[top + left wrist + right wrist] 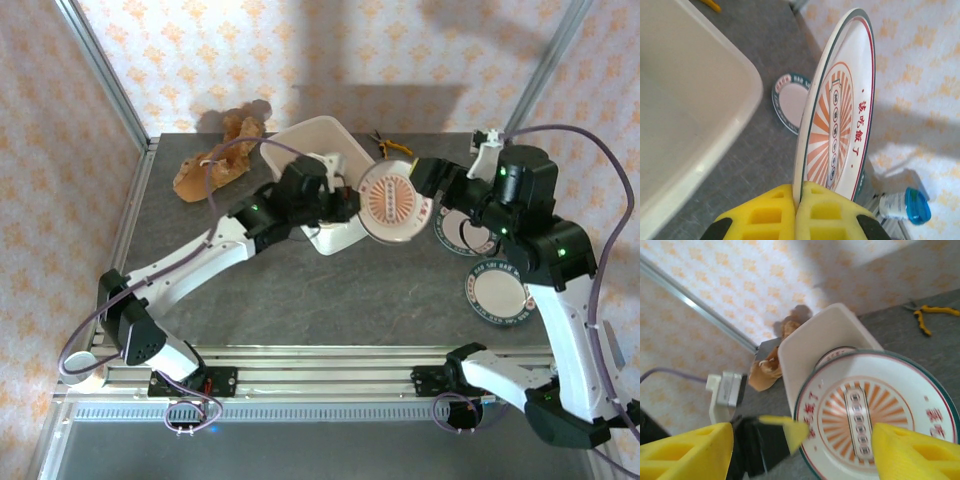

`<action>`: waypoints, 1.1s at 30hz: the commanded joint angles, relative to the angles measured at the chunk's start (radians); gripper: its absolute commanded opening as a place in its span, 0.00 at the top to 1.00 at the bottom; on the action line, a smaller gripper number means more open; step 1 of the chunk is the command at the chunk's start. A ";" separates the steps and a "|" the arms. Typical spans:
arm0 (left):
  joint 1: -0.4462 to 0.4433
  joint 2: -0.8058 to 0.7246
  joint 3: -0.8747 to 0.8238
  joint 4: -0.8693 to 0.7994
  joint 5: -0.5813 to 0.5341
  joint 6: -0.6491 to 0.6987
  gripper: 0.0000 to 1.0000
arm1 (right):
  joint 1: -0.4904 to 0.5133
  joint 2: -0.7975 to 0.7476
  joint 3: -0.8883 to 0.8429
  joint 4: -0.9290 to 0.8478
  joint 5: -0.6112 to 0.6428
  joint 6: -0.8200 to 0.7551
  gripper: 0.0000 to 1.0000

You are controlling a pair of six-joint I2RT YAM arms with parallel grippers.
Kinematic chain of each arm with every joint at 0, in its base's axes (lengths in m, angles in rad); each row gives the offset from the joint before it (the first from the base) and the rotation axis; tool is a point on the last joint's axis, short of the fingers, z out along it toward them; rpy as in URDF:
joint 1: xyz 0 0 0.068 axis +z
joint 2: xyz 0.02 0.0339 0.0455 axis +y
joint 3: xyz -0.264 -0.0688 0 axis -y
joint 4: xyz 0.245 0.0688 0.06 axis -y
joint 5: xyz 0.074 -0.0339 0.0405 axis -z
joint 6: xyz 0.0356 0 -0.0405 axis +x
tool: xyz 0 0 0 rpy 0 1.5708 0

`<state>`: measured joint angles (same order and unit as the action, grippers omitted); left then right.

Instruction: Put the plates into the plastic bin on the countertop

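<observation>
A white plate [394, 203] with an orange sunburst print, red lettering and a green rim hangs on edge beside the plastic bin [312, 140]. My left gripper [349, 206] is shut on its rim; in the left wrist view the yellow fingertips [775, 210] pinch the plate [840, 110] edge. My right gripper [432, 180] stands open at the plate's right side, its yellow fingers [685, 452] spread before the plate [875, 410]. Another plate [832, 356] lies inside the bin [810, 340]. Two more plates [463, 234] [497, 291] rest on the countertop [300, 290] to the right.
A brown lumpy object [215, 160] lies at the back left of the countertop. Yellow-handled pliers [930, 315] lie to the right of the bin. A small bottle with a blue cap [905, 205] stands at the right edge. Aluminium rails frame the surface.
</observation>
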<state>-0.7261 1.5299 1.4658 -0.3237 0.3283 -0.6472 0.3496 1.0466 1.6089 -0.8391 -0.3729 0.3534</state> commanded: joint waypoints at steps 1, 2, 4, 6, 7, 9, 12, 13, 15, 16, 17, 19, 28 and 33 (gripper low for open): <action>0.075 -0.061 0.052 -0.003 0.094 0.018 1.00 | -0.006 0.018 -0.006 -0.043 -0.066 -0.018 0.27; 0.096 -0.067 0.054 -0.002 0.111 0.015 1.00 | -0.008 0.012 -0.024 -0.023 -0.066 -0.008 0.27; 0.146 -0.079 0.054 0.010 0.151 0.000 1.00 | -0.009 0.013 -0.062 0.016 -0.085 0.015 0.27; 0.183 -0.089 0.054 0.016 0.178 -0.014 1.00 | -0.010 0.027 -0.097 0.046 -0.114 0.044 0.28; 0.199 -0.094 0.055 0.020 0.192 -0.022 1.00 | -0.010 0.036 -0.116 0.069 -0.137 0.057 0.29; 0.222 -0.103 0.051 0.028 0.214 -0.035 1.00 | -0.011 0.050 -0.156 0.120 -0.159 0.090 0.30; 0.255 -0.118 0.036 0.057 0.243 -0.072 1.00 | -0.012 0.064 -0.207 0.202 -0.178 0.129 0.32; 0.265 -0.122 0.027 0.075 0.255 -0.092 1.00 | -0.012 0.071 -0.218 0.222 -0.184 0.136 0.33; 0.283 -0.126 0.005 0.119 0.273 -0.145 1.00 | -0.012 0.092 -0.231 0.243 -0.196 0.150 0.34; 0.288 -0.127 -0.006 0.140 0.286 -0.170 1.00 | -0.011 0.101 -0.235 0.250 -0.194 0.155 0.36; 0.292 -0.128 -0.013 0.153 0.293 -0.185 1.00 | -0.011 0.106 -0.242 0.260 -0.192 0.160 0.37; 0.294 -0.129 -0.024 0.172 0.302 -0.202 1.00 | -0.011 0.111 -0.256 0.288 -0.181 0.175 0.39; 0.296 -0.141 -0.060 0.212 0.316 -0.236 1.00 | -0.018 0.133 -0.314 0.414 -0.147 0.258 0.53; 0.296 -0.149 -0.077 0.232 0.309 -0.253 1.00 | -0.019 0.163 -0.329 0.452 -0.139 0.284 0.61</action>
<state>-0.4339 1.4315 1.3899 -0.1886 0.6178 -0.8745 0.3347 1.2018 1.2919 -0.4538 -0.5335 0.6106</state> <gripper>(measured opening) 0.050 0.394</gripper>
